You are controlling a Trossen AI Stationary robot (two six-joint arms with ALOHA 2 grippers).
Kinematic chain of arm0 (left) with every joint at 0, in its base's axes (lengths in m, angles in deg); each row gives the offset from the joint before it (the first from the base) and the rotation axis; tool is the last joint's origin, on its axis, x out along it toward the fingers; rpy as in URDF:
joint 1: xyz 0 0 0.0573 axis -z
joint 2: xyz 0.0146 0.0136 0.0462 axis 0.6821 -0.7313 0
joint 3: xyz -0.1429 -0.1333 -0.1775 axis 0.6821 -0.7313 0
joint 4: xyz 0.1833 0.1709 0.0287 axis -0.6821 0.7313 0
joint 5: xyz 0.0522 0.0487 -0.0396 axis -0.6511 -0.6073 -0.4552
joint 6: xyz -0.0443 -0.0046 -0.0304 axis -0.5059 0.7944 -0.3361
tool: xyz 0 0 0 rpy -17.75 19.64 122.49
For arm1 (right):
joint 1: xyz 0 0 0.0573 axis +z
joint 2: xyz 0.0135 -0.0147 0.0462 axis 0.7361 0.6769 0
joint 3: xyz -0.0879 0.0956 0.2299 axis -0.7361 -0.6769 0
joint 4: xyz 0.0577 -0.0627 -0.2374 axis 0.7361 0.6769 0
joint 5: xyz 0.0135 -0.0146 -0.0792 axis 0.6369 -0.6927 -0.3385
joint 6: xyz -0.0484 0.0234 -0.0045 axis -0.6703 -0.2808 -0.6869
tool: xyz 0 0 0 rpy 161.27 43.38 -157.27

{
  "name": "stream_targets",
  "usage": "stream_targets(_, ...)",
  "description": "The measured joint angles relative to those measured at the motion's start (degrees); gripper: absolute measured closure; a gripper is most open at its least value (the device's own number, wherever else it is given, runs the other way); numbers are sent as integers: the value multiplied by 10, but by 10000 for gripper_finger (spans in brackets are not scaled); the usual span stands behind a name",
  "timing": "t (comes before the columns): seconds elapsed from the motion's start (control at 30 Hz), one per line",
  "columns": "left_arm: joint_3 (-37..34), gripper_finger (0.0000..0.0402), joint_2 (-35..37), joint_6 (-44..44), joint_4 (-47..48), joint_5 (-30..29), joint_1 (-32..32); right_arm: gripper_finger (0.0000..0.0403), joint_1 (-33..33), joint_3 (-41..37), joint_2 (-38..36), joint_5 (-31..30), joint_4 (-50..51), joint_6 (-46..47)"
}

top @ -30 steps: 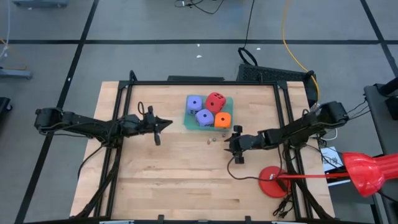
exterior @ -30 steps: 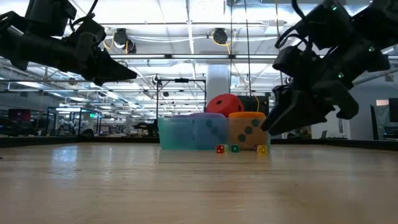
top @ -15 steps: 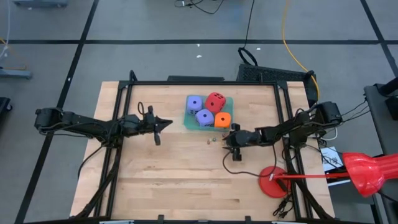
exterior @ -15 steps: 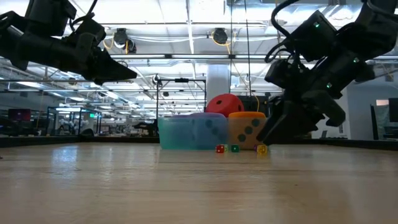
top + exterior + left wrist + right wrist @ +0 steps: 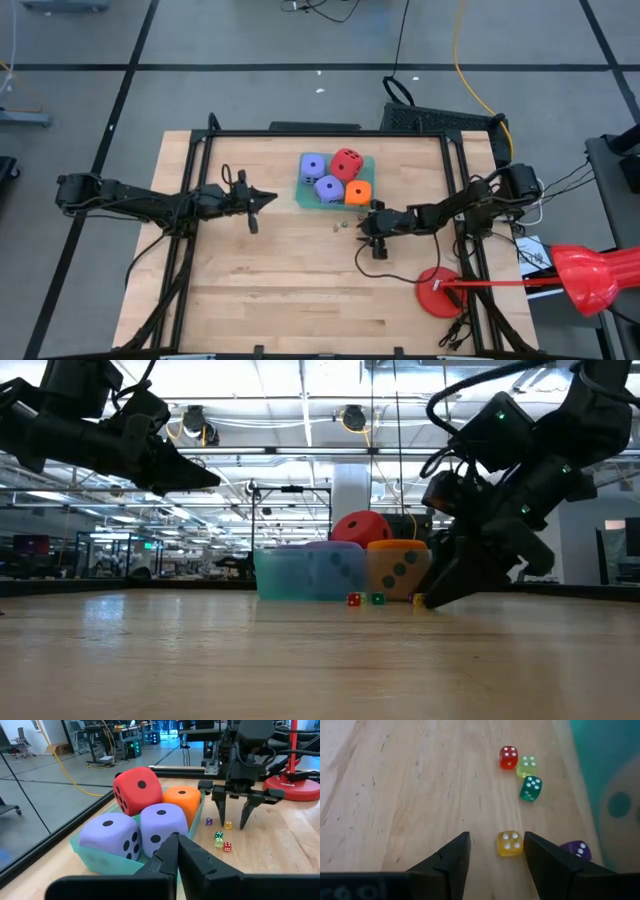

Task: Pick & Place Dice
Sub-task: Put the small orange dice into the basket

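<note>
No writing is readable anywhere. The right gripper point(image 5: 492, 851) is lowered to the table point(image 5: 260, 290) with fingers half open around a small yellow die point(image 5: 510, 843), gripping nothing. The left gripper point(image 5: 262, 198) hovers closed and empty. The big dice point(image 5: 335, 177) sit in the green tray point(image 5: 302, 199).

surface: wooden table point(image 5: 290, 280) | on it: teal tray point(image 5: 303, 197); five tiny dice point(image 5: 220, 834); red round base point(image 5: 437, 292)

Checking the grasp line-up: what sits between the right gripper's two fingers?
In the right wrist view, the small yellow die sits on the table between the right gripper's open fingers, untouched.
</note>
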Motion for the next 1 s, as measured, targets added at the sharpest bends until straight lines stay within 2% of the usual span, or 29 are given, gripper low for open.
stream_targets(0.17, 0, 398, 0, 0, 0, 0, 0, 224, 0, 0, 16, 1, -28, -1)
stream_targets(0.3, 0, 383, 0, 0, -2, 0, 0, 240, 0, 0, 23, 1, -29, 3)
stream_targets(0.43, 0, 371, 0, 0, -2, 0, 0, 268, 0, 0, 24, 1, -21, 12)
stream_targets(0.8, 0, 369, 0, 0, -4, 0, 0, 361, 0, 0, 15, 2, -6, 13)
stream_targets(1.0, 0, 369, 0, 0, -4, 0, 0, 351, 0, -3, -28, 2, 7, 12)
